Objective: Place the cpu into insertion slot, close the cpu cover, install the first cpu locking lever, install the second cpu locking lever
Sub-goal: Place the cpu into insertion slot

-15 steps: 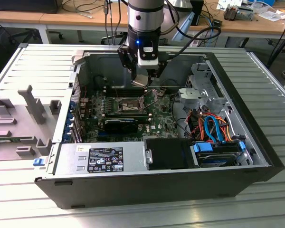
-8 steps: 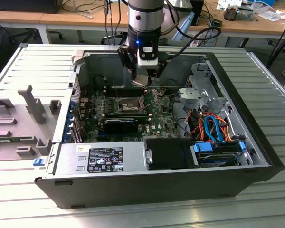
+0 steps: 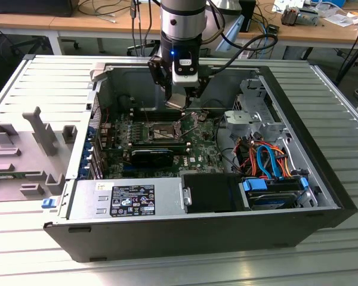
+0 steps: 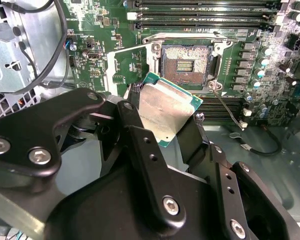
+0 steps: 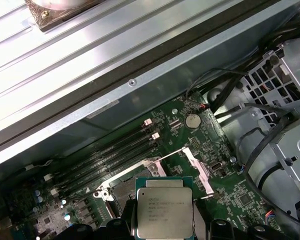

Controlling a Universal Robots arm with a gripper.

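My gripper (image 3: 176, 100) hangs inside the open computer case, above the green board, shut on the cpu (image 4: 165, 107). The chip is held tilted between the black fingers (image 4: 135, 125), and its silvery top (image 5: 165, 212) shows in the first wrist view. The insertion slot (image 4: 185, 62) lies uncovered below and slightly ahead of the chip, its dark pin field visible inside the metal rim. In the exterior view the slot (image 3: 157, 131) sits left of and below the gripper. The cpu cover (image 5: 200, 170) stands swung open beside the socket. A thin locking lever (image 4: 227, 107) sticks up at the socket's corner.
Black memory slots (image 4: 200, 10) run along one side of the socket. A long black card (image 3: 152, 156) lies in front of it. The power supply (image 3: 116, 199) and a drive cage with coloured cables (image 3: 268, 161) fill the case's front and right. Case walls (image 3: 101, 89) surround the board.
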